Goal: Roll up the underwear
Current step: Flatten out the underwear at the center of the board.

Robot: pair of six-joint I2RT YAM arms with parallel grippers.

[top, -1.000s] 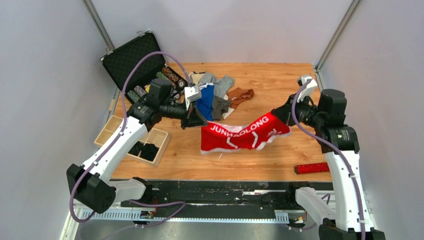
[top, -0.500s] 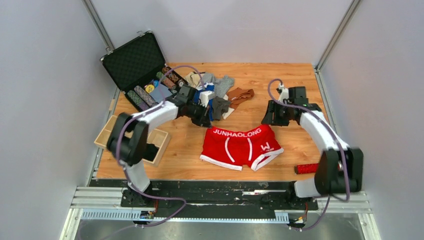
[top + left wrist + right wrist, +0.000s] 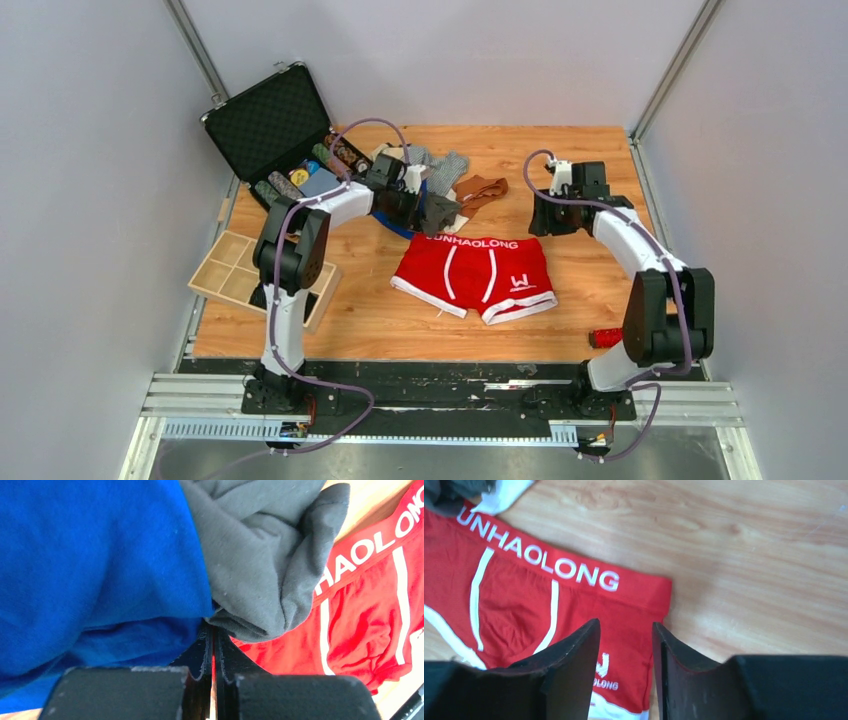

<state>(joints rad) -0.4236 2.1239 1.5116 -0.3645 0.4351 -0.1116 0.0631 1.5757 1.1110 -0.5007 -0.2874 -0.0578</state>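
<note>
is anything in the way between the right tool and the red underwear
Nothing visible stands in the way. The right tool is open and empty, close to the right end of the waistband of the red underwear, with only bare table around that corner.

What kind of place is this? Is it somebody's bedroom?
Probably not a bedroom, more like a robot testing booth. A left arm and a right arm are bolted to a metal rail, plain grey walls close in a wooden table, and red underwear lies on it.
</note>
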